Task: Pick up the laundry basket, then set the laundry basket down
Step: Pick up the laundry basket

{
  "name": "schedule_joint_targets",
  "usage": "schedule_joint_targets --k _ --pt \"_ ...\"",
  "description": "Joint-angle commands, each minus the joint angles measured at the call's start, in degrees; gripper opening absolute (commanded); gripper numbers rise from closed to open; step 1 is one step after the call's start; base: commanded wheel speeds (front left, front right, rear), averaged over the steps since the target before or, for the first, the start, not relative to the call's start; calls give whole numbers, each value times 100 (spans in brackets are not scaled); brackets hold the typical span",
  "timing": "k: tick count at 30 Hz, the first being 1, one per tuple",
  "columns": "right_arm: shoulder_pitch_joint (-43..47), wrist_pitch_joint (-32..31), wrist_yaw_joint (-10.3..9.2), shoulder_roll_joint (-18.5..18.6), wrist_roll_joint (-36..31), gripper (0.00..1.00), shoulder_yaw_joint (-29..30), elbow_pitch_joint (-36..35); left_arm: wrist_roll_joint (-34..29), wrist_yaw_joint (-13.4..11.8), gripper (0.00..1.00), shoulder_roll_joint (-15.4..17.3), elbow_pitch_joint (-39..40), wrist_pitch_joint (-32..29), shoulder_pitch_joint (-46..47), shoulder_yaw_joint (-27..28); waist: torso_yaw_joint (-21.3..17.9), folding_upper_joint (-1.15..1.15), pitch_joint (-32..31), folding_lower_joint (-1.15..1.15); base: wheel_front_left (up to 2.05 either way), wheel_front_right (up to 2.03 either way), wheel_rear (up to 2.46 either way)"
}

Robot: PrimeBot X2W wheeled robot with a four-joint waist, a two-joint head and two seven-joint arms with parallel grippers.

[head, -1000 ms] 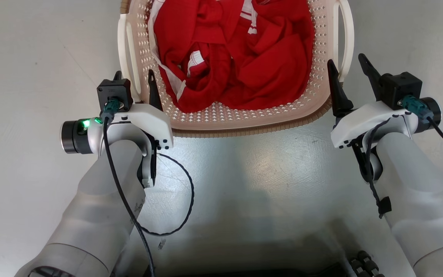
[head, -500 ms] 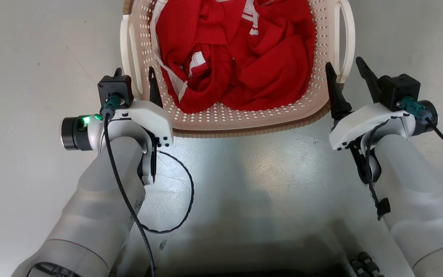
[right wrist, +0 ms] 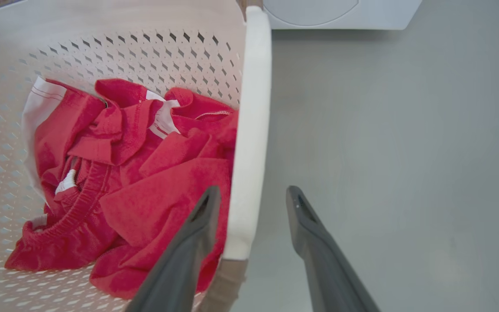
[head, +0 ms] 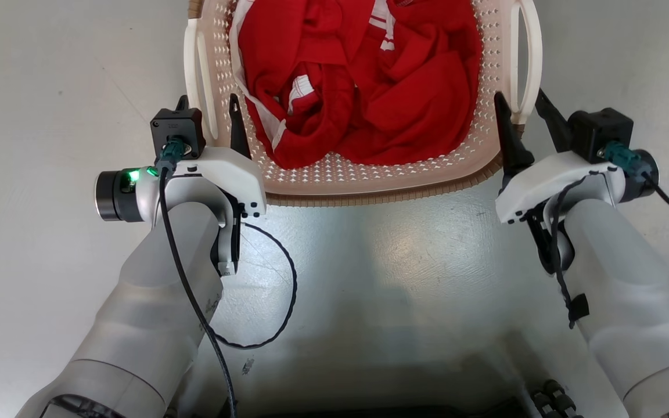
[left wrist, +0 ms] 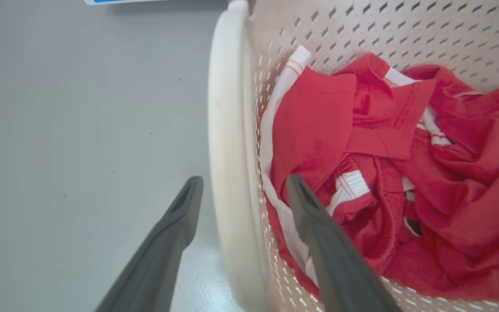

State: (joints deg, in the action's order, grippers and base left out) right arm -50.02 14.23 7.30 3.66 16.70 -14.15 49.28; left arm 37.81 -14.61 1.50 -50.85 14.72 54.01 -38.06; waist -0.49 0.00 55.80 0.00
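The laundry basket [head: 340, 174] was perforated cream plastic with a ribbed brown rim band [head: 369, 198] and smooth white handles [left wrist: 228, 151]. The red garments [head: 369, 87] were soft matt cloth. The floor [head: 50, 87] looked smooth, faintly glossy.

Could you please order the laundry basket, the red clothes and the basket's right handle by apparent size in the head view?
1. laundry basket, though cropped at the top.
2. red clothes.
3. right handle.

Left pincer [head: 207, 104], right pincer [head: 517, 98] (both agape)
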Motion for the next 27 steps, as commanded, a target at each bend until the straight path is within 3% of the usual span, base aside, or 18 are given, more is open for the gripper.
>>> schedule_joint_targets --k 1,4,5,7,8,10,11,14,15,18,21,27 --pt "174 77 19 -79 75 73 -110 -20 58 -29 100 138 73 28 -90 69 10 0 -3 0 0 0 0" --pt "159 77 19 -79 96 67 -116 4 75 -31 100 138 73 28 -97 55 21 0 -9 0 0 0 0" --pt "149 77 19 -79 125 50 -130 27 91 -27 100 138 66 28 -95 40 24 0 -10 0 0 0 0" --pt "138 77 19 -79 162 44 -145 53 111 -15 82 138 47 28 -92 17 22 0 -13 0 0 0 0" --pt "133 77 19 -79 183 40 -155 70 122 -11 49 138 37 28 -88 6 22 0 -14 0 0 0 0" --pt "121 77 19 -79 225 37 -165 100 138 -10 24 138 25 28 -74 -6 20 0 -9 0 0 0 0" --pt "118 77 19 -79 257 31 -169 120 144 -11 1 138 18 28 -66 -12 19 0 -5 0 0 0 0" --pt "104 77 19 -79 347 11 -180 164 163 -11 0 138 8 28 -61 -29 13 0 4 0 0 0 0" --pt "101 77 19 -79 381 9 -186 174 173 -8 0 138 3 28 -64 -35 11 0 7 0 0 0 0" --pt "100 77 19 -79 518 9 -225 183 206 3 0 138 -15 28 -67 -58 7 0 6 0 0 0 0" --pt "93 77 19 -79 579 0 -264 196 237 12 0 138 -36 28 -63 -80 -3 0 -7 0 0 0 0" --pt "113 77 19 -79 646 0 -316 246 281 10 0 138 -66 28 -46 -128 1 0 -62 0 0 0 0"
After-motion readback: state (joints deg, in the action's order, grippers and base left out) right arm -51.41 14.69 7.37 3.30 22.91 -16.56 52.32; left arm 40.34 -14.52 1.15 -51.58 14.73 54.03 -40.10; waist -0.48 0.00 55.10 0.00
